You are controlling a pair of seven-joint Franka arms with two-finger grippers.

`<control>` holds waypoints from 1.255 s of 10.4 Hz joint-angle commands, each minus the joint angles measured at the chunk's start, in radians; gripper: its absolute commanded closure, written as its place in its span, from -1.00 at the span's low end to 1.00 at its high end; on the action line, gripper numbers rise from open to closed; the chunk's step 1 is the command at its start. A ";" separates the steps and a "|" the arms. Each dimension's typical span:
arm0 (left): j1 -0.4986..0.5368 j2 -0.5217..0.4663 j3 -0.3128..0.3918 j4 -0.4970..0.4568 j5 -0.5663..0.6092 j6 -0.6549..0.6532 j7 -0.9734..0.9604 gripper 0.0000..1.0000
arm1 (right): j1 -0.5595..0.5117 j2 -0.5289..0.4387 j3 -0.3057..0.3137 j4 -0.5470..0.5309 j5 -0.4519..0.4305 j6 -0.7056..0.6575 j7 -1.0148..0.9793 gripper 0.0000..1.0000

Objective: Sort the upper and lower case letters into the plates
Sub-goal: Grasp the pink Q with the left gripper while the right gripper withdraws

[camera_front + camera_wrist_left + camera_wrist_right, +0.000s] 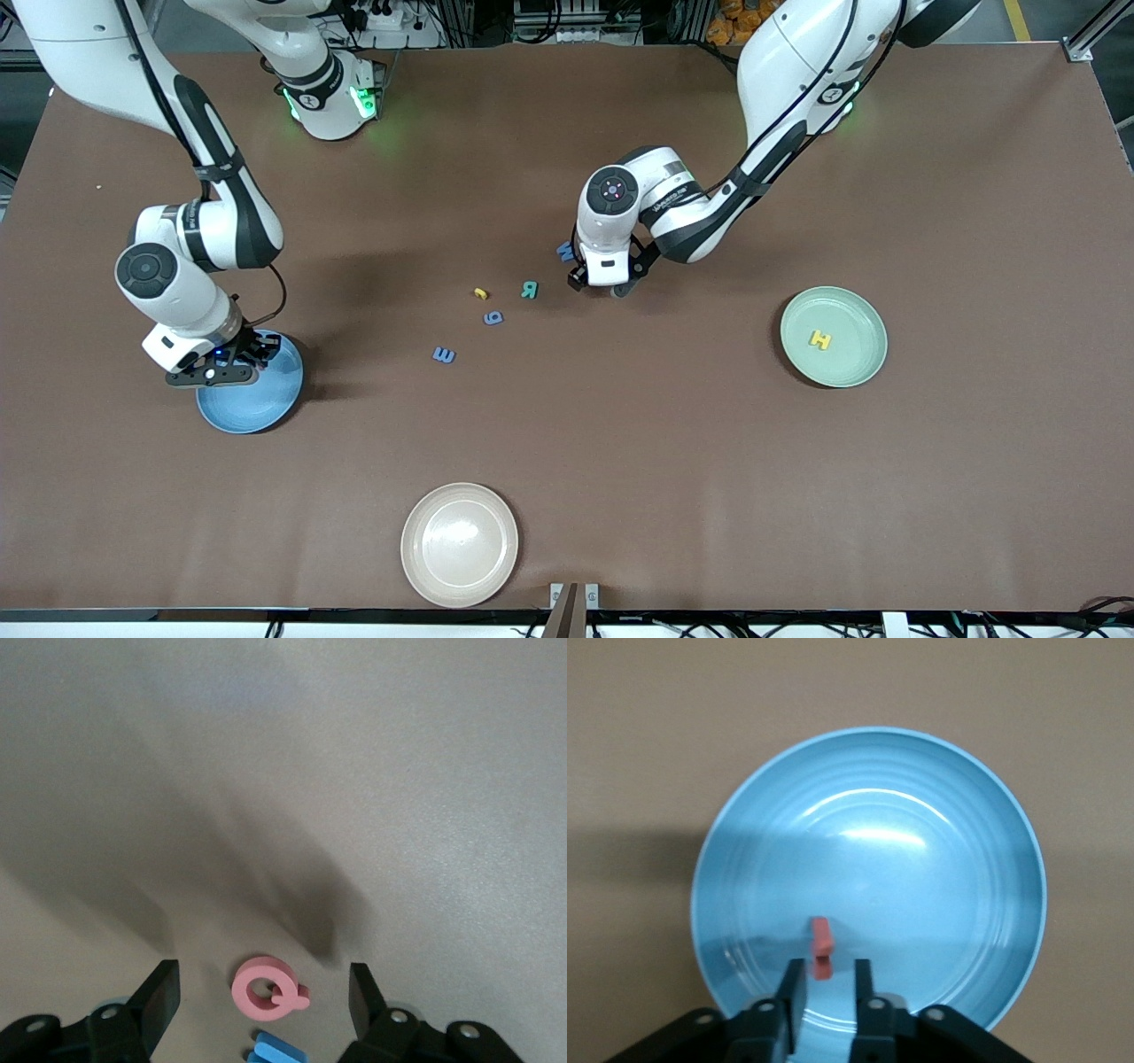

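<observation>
In the front view, on the brown counter (797,496), the blue plate (257,403) sits at middle left with the right pincer (232,361) low over its upper rim, and the mint green plate (833,337) at middle right holds one yellow letter (821,339). A cream-beige plate (460,544) lies empty at bottom centre. Loose letters lie mid-frame: a small yellow one (481,293), a teal one (530,290) and two blue ones (493,317) (444,355); another blue letter (564,252) peeks out beside the left pincer (602,285), which hangs low over the counter. In the left wrist view, at bottom centre, the left pincer's (261,997) fingers (159,992) stand wide apart around a pink letter (266,989) lying flat, with a blue piece (276,1051) just beside it. In the right wrist view, the blue plate (921,868) fills the centre; the right pincer (826,979) has its jaws slightly parted, and a small red letter (821,948) is in the narrow gap at their tips, over the plate's floor.
</observation>
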 commanded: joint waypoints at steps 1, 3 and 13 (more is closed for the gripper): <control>-0.015 0.006 0.009 0.013 0.051 0.009 -0.125 -0.71 | -0.021 0.029 0.026 0.036 -0.014 0.001 -0.001 -1.00; -0.015 0.003 0.009 0.013 0.072 0.009 -0.233 -0.71 | -0.013 0.020 0.059 0.033 -0.013 -0.008 -0.001 -1.00; -0.092 0.025 0.050 0.012 0.111 0.029 -0.453 -0.67 | 0.020 -0.066 0.363 -0.047 -0.013 -0.093 -0.172 -1.00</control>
